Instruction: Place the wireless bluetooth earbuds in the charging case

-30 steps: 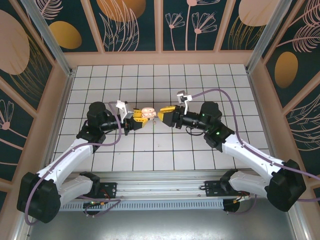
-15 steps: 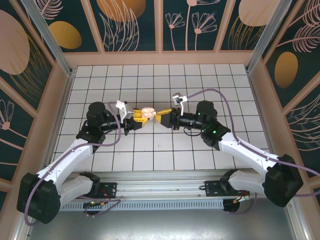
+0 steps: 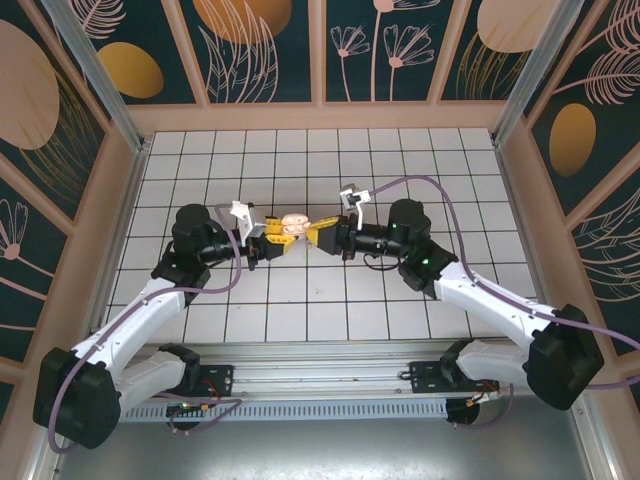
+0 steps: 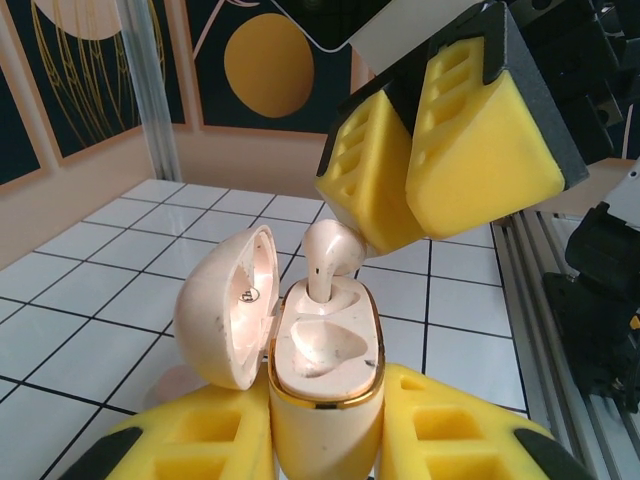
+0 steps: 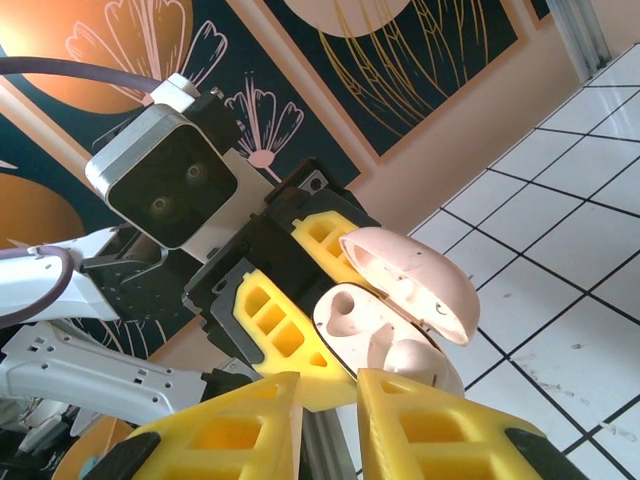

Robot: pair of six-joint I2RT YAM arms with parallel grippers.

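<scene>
Our right gripper [image 4: 405,200] has reached the salmon-pink plastic clamshell case [image 4: 325,345] clamped by our left gripper [image 3: 274,234]; 1 pale pink-white earbud [image 4: 330,255] stands half-seated; we cannot tell whether right still grips.

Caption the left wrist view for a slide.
Right claw touches earbud standing in open charging case gripped by left claw.

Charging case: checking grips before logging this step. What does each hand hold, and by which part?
Left hand clamps the open charging case by its lower body. Right hand seems to hold nothing: its partly open fingers sit beside the earbud.
</scene>
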